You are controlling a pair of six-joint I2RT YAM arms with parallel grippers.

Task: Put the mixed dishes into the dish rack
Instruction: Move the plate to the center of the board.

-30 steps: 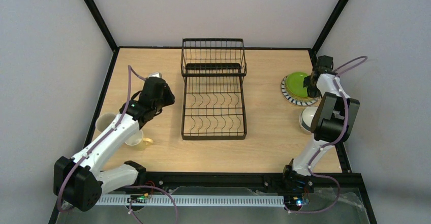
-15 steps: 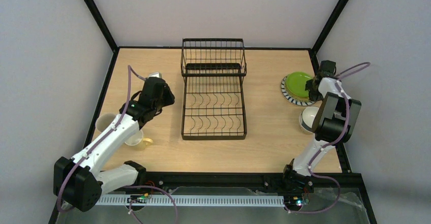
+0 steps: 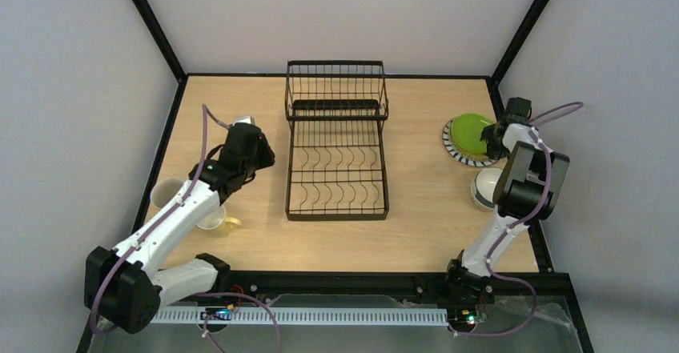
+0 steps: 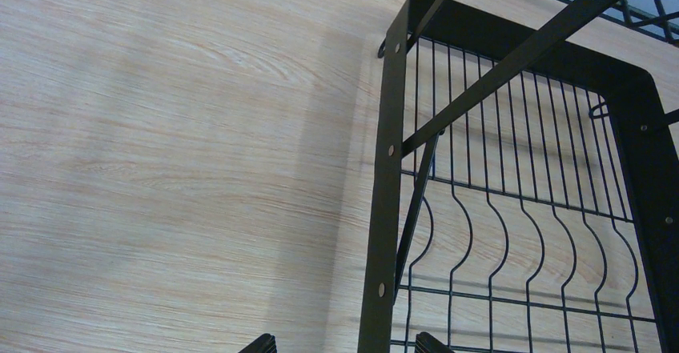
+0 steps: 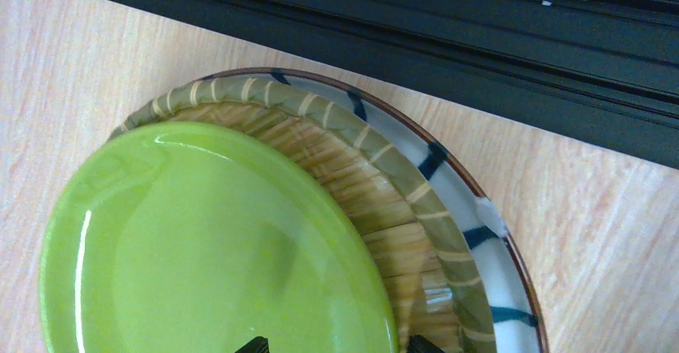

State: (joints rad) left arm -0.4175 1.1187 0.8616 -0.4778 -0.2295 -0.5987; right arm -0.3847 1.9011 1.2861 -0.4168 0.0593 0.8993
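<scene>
The black wire dish rack (image 3: 337,141) stands mid-table with no dishes in it. The lime green plate (image 3: 468,133) lies on the tan plate (image 5: 376,193), which lies on the striped-rim plate (image 5: 480,217), at the right. My right gripper (image 5: 339,345) is open low over the stack's right side, one fingertip over the green plate and one beyond its rim. My left gripper (image 4: 344,345) is open over the rack's left frame bar (image 4: 384,209). A cream mug (image 3: 164,193) and a pale yellow mug (image 3: 214,218) sit near the left arm.
A stack of pale bowls (image 3: 484,188) sits partly hidden behind the right arm. A small pale object (image 3: 245,118) shows behind the left wrist. A black frame rail (image 5: 480,33) runs just beyond the plates. Bare wood lies left of the rack (image 4: 160,169).
My right gripper has shifted slightly right and settled over the right edge of the plate stack. The left arm has barely moved.
</scene>
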